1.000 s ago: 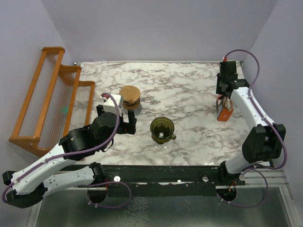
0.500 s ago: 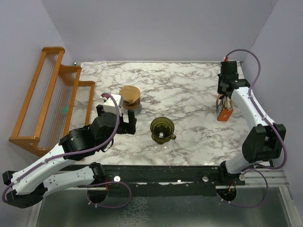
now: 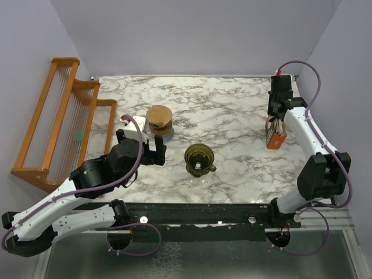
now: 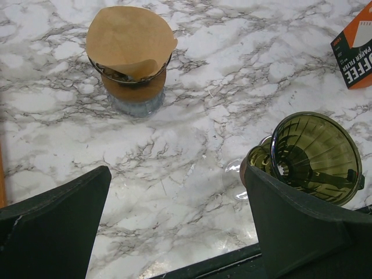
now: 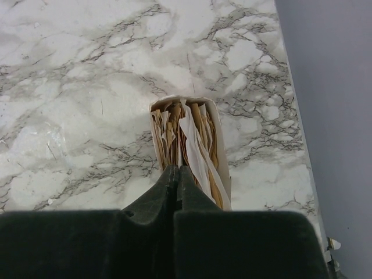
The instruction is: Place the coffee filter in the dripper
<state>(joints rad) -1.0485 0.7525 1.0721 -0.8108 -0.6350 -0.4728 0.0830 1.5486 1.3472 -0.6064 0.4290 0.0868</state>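
Observation:
The dark olive-green dripper (image 3: 199,157) stands upright near the table's front middle, its mouth open (image 4: 317,157). My left gripper (image 3: 143,151) hovers open to its left, the right finger beside the dripper's rim (image 4: 177,171). An orange box (image 3: 275,138) at the right holds folded papers on edge: tan ones and a white coffee filter (image 5: 197,142). My right gripper (image 5: 177,168) is shut, its tips pressed into the paper edges at the box's left side (image 3: 276,121). Whether a sheet is pinched between them is hidden.
A tan paper lies over a clear glass cup with a brown band (image 3: 158,119), behind my left gripper (image 4: 131,46). A wooden rack (image 3: 64,122) lines the left edge. The purple wall runs close to the right of the box (image 5: 325,116).
My right gripper's jaws have closed over the box's papers. My left arm has drifted slightly left and stays open.

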